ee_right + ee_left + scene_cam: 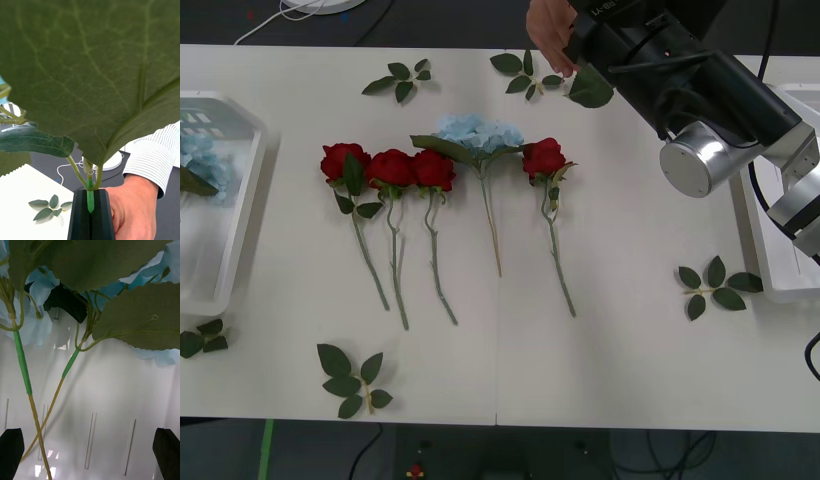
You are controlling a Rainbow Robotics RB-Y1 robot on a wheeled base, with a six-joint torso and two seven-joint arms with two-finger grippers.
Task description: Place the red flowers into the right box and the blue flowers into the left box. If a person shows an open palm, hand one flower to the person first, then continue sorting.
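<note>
White table (620, 340), largest item: it carried four red flowers (392, 168) in a row, stems toward us, with one blue flower (477, 131) lying between the third and fourth, plus loose leaf sprigs (352, 381) scattered about.

Left box (228, 262), white plastic, at the table's left edge: it held blue flowers (37, 328), at least two stems crossing on its floor. Our left gripper (90, 450) hung just above them with its fingers wide and empty, which we judged to be a release.

Right box (780, 285), white, at the right edge, largely hidden by our arm; contents could not be told.

Right gripper (90, 213), raised past the far table edge: black fingers pressed narrow on a green stem (90, 200), big leaves hanging across the wrist camera. We took it for a blue flower from those leaves, though only a bit of blue bloom showed.

Person's hand (131, 210), striped cuff, just beside that gripper, seemingly touching it. We judged this a hand-over, the flower offered stem-first so the hand could close below the leaves.
</note>
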